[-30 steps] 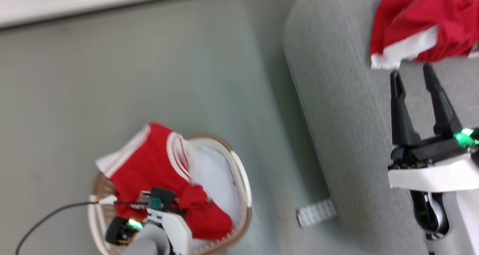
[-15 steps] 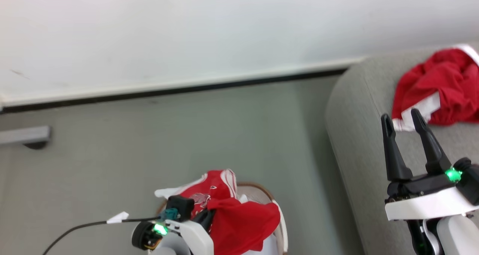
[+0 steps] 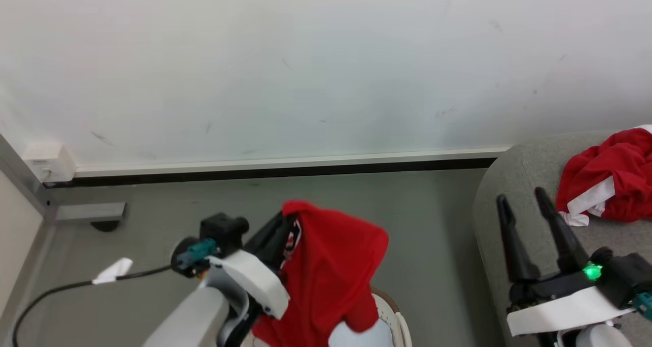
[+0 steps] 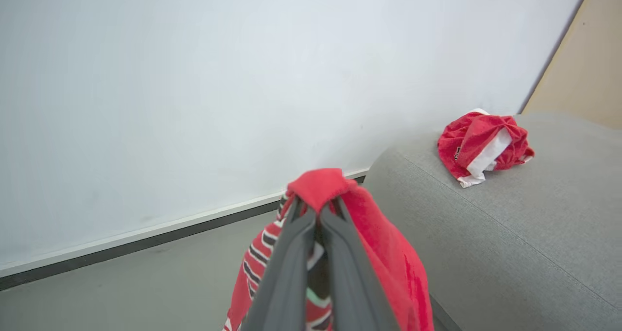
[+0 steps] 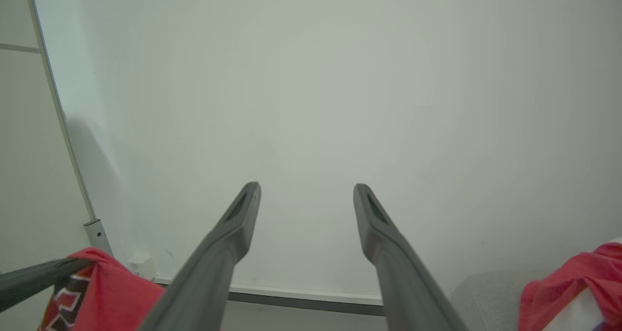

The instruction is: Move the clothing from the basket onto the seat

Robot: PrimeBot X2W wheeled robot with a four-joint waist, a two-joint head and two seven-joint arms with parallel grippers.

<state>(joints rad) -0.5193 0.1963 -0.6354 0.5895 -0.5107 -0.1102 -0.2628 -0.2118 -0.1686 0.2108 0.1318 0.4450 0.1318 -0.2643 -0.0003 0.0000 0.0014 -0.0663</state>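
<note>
Item: red jersey (image 3: pixel 331 265), bunched fold clamped in the left gripper (image 4: pixel 317 208), hanging clear above the basket (image 3: pixel 402 327) (apparently for carrying to the seat (image 3: pixel 530 163), where another red garment (image 3: pixel 611 184) lies); right gripper (image 3: pixel 520 195) spread apart, empty.

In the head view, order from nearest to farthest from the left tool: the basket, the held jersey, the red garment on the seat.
1. Held jersey, in the left tool.
2. Basket, just below.
3. Red garment, far right on the seat.
</note>
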